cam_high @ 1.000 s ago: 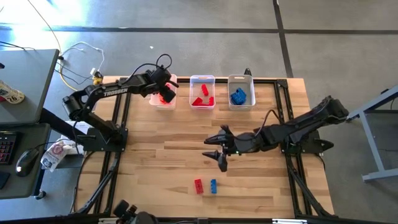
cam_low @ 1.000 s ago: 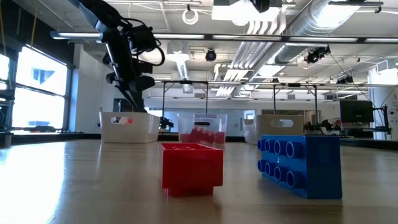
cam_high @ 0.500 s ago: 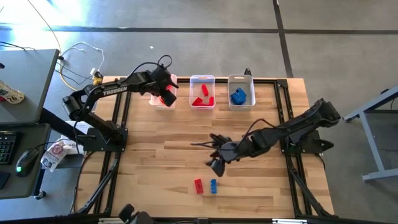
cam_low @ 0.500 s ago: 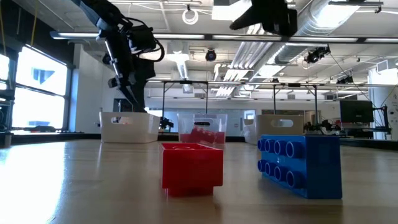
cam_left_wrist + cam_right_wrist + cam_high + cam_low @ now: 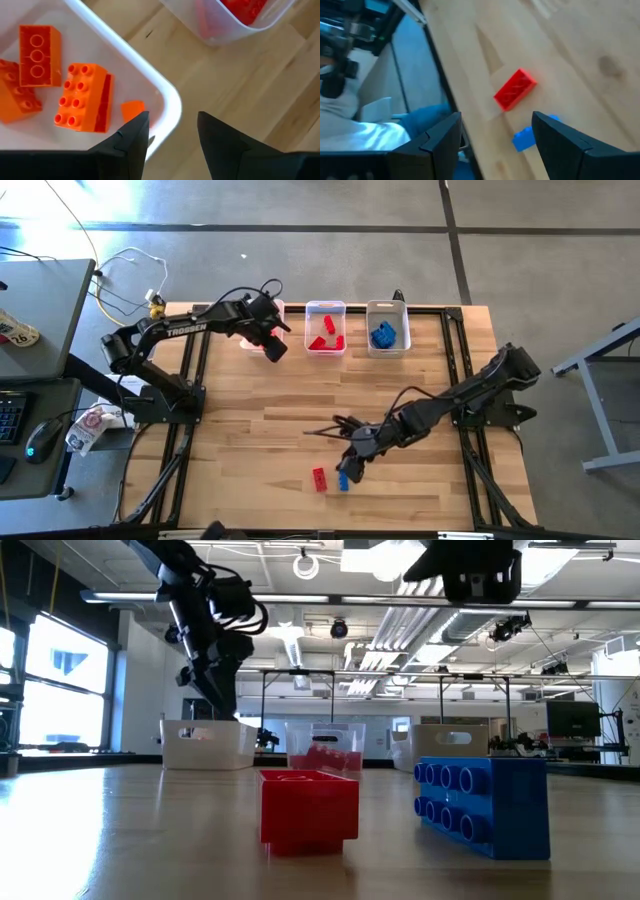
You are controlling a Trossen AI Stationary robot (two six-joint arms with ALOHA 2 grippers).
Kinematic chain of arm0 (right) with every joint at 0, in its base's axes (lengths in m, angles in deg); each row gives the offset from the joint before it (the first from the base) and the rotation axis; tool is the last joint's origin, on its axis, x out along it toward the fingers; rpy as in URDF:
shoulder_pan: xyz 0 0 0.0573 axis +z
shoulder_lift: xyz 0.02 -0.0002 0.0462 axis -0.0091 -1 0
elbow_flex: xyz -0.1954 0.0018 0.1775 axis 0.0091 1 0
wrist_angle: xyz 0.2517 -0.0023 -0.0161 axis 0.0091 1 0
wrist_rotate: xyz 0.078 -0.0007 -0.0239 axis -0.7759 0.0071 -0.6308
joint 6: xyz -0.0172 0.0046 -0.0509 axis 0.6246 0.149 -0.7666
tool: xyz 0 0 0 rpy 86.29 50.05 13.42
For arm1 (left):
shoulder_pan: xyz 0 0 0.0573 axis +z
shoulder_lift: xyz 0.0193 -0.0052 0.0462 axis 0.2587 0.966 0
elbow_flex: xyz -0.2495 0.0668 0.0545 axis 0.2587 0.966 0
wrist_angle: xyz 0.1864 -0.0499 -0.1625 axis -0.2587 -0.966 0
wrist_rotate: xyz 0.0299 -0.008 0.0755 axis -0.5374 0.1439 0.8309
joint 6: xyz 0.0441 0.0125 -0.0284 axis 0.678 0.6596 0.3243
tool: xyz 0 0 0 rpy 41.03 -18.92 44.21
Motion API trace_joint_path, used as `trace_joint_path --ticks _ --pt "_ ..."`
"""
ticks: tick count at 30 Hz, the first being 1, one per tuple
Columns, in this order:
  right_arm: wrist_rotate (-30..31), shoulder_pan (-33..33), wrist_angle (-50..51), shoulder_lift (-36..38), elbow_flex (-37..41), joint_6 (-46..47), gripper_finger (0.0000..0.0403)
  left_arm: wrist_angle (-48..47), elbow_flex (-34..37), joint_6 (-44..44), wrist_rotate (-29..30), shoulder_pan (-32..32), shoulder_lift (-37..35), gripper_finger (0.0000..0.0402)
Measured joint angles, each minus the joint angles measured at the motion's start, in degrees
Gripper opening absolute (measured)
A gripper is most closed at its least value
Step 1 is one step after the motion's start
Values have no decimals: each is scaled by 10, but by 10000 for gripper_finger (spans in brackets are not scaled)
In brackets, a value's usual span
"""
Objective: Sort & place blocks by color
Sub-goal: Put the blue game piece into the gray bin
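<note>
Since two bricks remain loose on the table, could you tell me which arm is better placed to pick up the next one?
Probably the right: its open end effector hovers directly above the small blue plastic brick, with the small red plastic brick beside it. The left end effector is open and empty at the translucent white bin holding orange bricks.

left hand [image 5: 172,134] open, right hand [image 5: 495,132] open

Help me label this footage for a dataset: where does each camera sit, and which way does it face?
High: above the table, looking straight down; both arms, red block.
Low: at tabletop height, looking level; red block, blue block.
Left wrist: on the left arm, facing the orange blocks' bin; left gripper open.
Right wrist: on the right arm, facing down; right gripper open.
Shared: high, low and right wrist views show the loose blocks.
</note>
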Motion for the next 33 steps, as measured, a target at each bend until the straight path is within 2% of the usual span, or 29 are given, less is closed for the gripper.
trace_joint_path --ticks 7,13,19,24,33 --pt "-14 7 -9 0 -36 -7 227 -2 0 -4 0 -10 0 154" --pt "51 15 100 -1 -109 -38 227 -2 0 -4 0 -10 0 154" --pt "69 13 180 -20 -123 42 227 -2 0 -4 0 -10 0 154" --pt "33 10 196 -62 -123 110 227 -5 0 -4 2 -10 0 154" --pt "2 14 192 -129 -123 165 227 -5 0 -4 3 -10 0 154"
